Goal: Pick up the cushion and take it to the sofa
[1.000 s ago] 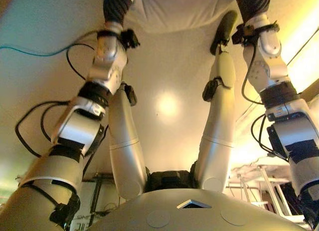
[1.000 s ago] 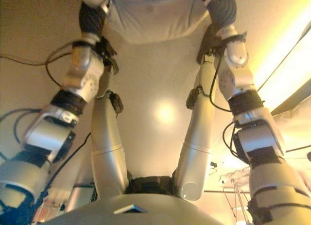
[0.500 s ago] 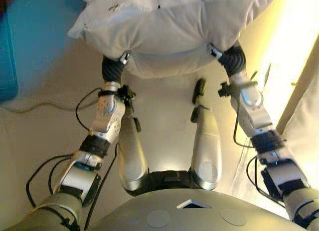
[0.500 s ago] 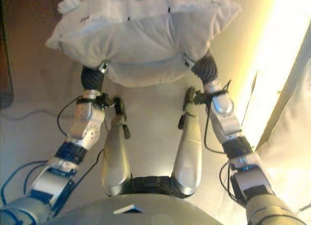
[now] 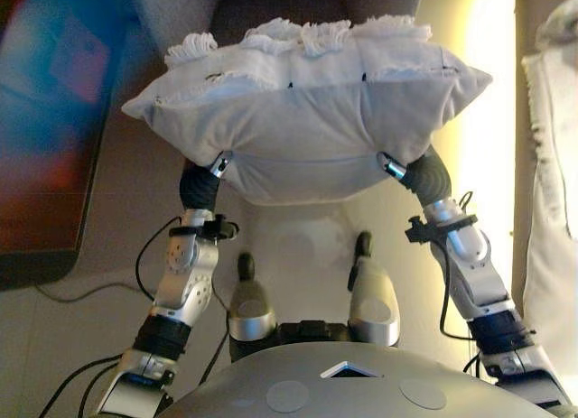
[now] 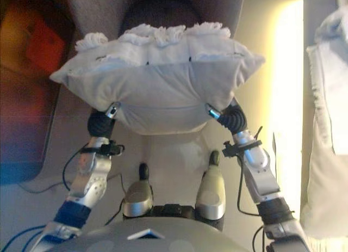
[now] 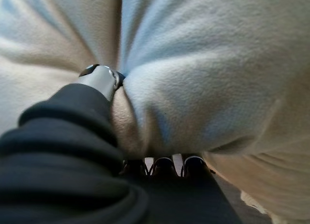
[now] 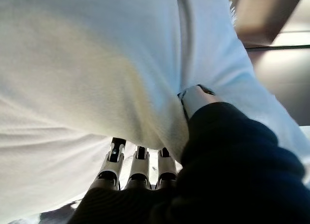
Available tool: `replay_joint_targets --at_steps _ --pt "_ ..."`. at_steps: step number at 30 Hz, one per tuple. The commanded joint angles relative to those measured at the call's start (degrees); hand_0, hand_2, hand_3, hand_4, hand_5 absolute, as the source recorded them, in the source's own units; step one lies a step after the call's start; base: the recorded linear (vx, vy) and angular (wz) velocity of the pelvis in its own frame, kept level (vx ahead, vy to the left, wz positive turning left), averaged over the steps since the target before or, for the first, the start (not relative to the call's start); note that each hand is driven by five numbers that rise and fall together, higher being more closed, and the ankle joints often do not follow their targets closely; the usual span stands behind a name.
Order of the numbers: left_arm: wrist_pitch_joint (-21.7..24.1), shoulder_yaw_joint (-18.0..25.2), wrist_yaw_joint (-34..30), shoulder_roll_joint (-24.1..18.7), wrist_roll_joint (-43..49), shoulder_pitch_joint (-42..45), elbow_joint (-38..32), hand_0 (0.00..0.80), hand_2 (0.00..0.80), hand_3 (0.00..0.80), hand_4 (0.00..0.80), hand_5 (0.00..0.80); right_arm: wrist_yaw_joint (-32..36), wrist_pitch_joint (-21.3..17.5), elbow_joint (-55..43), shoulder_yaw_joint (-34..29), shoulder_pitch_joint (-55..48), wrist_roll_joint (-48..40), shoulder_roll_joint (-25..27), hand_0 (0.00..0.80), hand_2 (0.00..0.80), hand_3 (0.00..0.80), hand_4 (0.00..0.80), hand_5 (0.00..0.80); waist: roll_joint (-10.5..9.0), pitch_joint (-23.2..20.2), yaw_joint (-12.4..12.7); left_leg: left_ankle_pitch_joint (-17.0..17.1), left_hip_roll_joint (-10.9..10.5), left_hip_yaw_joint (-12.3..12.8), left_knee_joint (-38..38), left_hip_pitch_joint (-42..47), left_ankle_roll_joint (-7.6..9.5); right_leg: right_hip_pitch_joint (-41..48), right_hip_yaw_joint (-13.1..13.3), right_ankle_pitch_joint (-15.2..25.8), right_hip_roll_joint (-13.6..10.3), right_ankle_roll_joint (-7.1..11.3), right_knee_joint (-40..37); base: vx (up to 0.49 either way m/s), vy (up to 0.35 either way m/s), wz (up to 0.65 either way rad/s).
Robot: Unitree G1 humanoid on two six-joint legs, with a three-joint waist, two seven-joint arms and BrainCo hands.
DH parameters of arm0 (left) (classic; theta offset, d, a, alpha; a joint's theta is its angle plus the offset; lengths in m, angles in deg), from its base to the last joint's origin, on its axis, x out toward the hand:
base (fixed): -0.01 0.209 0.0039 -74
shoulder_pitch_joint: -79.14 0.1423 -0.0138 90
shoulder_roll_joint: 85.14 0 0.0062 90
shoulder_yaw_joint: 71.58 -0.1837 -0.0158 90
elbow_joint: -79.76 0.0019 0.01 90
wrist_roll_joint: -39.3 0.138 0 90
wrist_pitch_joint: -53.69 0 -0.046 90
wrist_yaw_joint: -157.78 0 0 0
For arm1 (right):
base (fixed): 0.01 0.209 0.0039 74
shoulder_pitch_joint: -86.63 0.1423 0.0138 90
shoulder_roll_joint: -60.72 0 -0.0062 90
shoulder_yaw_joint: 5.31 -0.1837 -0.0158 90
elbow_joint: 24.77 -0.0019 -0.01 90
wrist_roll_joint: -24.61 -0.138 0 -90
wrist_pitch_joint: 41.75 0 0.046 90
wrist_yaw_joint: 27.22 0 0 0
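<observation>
A white cushion [image 5: 307, 120] with a fringed far edge is held up in front of me between both hands. My left hand [image 5: 202, 185] grips its near left underside, thumb [image 7: 99, 79] dug into the fabric and fingers [image 7: 164, 165] curled beneath. My right hand [image 5: 426, 176] grips the near right underside the same way, thumb [image 8: 193, 99] pressed in and fingers [image 8: 138, 161] below. The cushion [image 7: 203, 79] fills both wrist views [image 8: 87, 64]. A grey upholstered sofa [image 6: 92, 10] with a dark middle part stands just beyond the cushion's far edge.
A dark low panel or table [image 5: 45, 165] lies on the left. White cloth [image 5: 551, 147] hangs at the right, with a bright strip of floor [image 5: 492, 165] beside it.
The whole picture has shifted as the camera moved. The cushion stays held in both hands and now shows in full. The grey sofa has come into view behind it.
</observation>
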Motion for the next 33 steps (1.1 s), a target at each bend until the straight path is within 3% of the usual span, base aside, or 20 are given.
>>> replay_joint_targets --at_steps 1,11,16,24,27,29,31,33 --pt "7.8 1.8 -3.0 -1.9 3.2 0.2 -10.5 0.800 0.800 0.800 0.800 0.800 3.7 -6.1 -11.5 -0.6 -1.0 -1.7 -1.0 0.800 0.800 0.800 0.800 0.800 -3.12 -7.5 0.9 0.3 -0.8 -1.3 -0.3 -1.7 2.62 10.5 -2.5 -7.1 -2.0 0.93 -2.5 0.056 0.010 -0.02" --pt "7.5 1.8 -2.9 -3.1 2.1 0.2 -11.5 0.800 0.800 0.800 0.800 0.800 -2.5 -6.1 -12.1 1.2 0.6 0.1 -0.6 0.800 0.800 0.800 0.800 0.800 -3.47 -9.9 2.7 0.2 -1.4 -3.1 -2.6 -0.8 2.80 14.1 -5.1 -6.6 -1.7 0.92 -5.6 -0.005 -0.019 0.05" --pt "6.6 2.7 -3.4 -3.9 1.2 -0.9 -10.7 0.800 0.800 0.800 0.800 0.800 -3.4 -5.0 -11.3 2.7 1.7 -1.1 -1.1 0.800 0.800 0.800 0.800 0.800 -3.47 -9.9 3.2 0.7 -0.4 -3.1 -2.6 -0.6 2.63 14.1 -5.0 -8.0 -1.0 0.25 -4.0 0.002 -0.112 0.05" --pt "7.2 4.3 -3.3 -4.0 -0.7 -1.0 -11.3 0.800 0.800 0.800 0.800 0.800 -4.7 -5.7 -10.4 4.7 4.5 -1.0 0.3 0.800 0.800 0.800 0.800 0.800 -3.47 -7.6 3.5 3.2 4.6 -4.3 2.5 -1.8 0.28 13.0 -2.2 -10.3 3.1 -3.28 -0.9 -0.010 -0.185 -0.04" --pt "8.3 3.8 -2.7 -3.4 -1.7 -1.0 -10.7 0.800 0.800 0.800 0.800 0.800 -5.9 -6.9 -9.5 5.4 5.8 0.5 1.5 0.800 0.800 0.800 0.800 0.800 -3.87 -5.3 3.1 8.5 7.7 -4.1 10.9 -5.3 -0.38 13.5 -1.3 -10.9 5.3 -4.96 -0.5 -0.037 -0.245 -0.11" --pt "8.6 3.4 -3.4 -2.8 -1.5 -1.3 -10.2 0.800 0.800 0.800 0.800 0.800 -6.7 -7.4 -9.2 5.3 6.0 0.4 1.7 0.800 0.800 0.800 0.800 0.800 -4.57 -4.0 2.8 10.1 8.5 -1.4 16.6 -8.0 0.06 14.1 -2.4 -11.0 6.2 -6.08 -0.1 -0.026 -0.306 0.00" --pt "8.5 2.8 -3.9 -2.0 -0.9 -1.7 -9.8 0.800 0.800 0.800 0.800 0.800 -7.3 -7.6 -8.9 4.8 5.9 0.8 1.7 0.800 0.800 0.800 0.800 0.800 -5.20 -3.5 2.5 9.2 7.6 0.7 19.6 -9.1 0.83 14.7 -3.7 -11.1 6.7 -6.81 0.1 0.024 -0.238 0.16" --pt "8.9 2.7 -3.5 -1.3 -0.1 -1.6 -10.2 0.800 0.800 0.800 0.800 0.800 -6.8 -7.7 -9.2 4.7 5.8 1.0 1.8 0.800 0.800 0.800 0.800 0.800 -5.20 -3.1 3.1 6.6 2.4 -0.8 20.1 -10.3 2.27 15.0 -3.5 -11.6 7.3 -6.98 0.6 0.082 -0.161 0.16"
